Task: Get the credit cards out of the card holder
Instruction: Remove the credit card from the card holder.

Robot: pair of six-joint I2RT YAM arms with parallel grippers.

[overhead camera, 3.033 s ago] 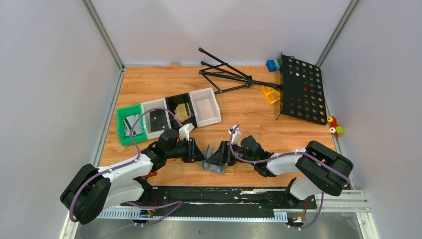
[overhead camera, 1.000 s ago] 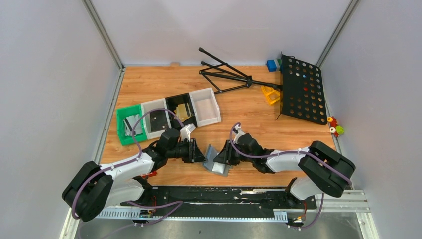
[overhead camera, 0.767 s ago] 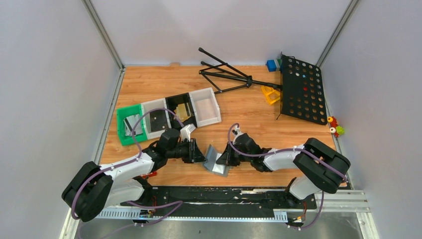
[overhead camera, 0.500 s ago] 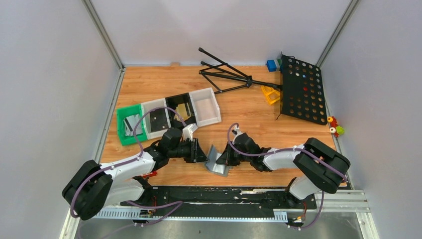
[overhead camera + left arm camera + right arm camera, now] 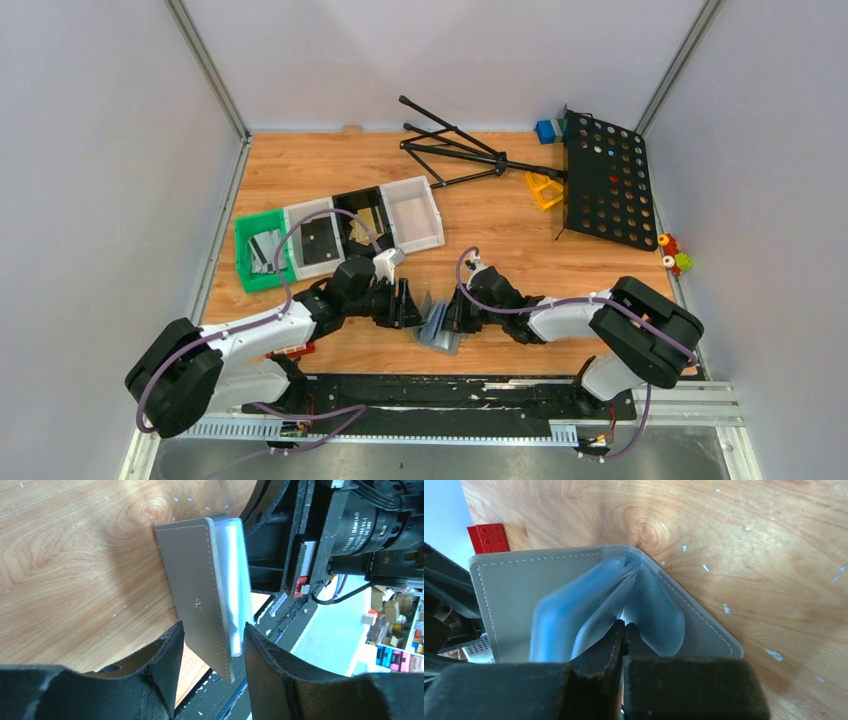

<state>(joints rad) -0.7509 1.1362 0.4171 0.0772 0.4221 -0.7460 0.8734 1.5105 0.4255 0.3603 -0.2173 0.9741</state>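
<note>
The grey card holder [image 5: 437, 326] stands on edge on the wooden table, half folded, between my two grippers. In the left wrist view its stitched cover [image 5: 192, 597] with a small stud runs down between the fingers of my left gripper [image 5: 214, 652], which is open and straddles its lower edge. My right gripper [image 5: 624, 626] is shut, its tips pinched among the holder's clear inner sleeves [image 5: 574, 610]. No card shows inside the sleeves. Credit cards lie in the trays: a gold one [image 5: 367, 222], a black one [image 5: 318, 240] and a silvery one [image 5: 262, 248].
A row of green, white, black and clear trays [image 5: 412, 236] sits left of centre. A red block [image 5: 292, 351] lies near the left arm. At the back are a folded black stand [image 5: 450, 150], a perforated black panel [image 5: 605, 180], yellow and blue pieces, and small toys [image 5: 675, 258].
My left gripper has opened wider around the holder's edge. My right gripper has closed inside the holder, which now stands more folded.
</note>
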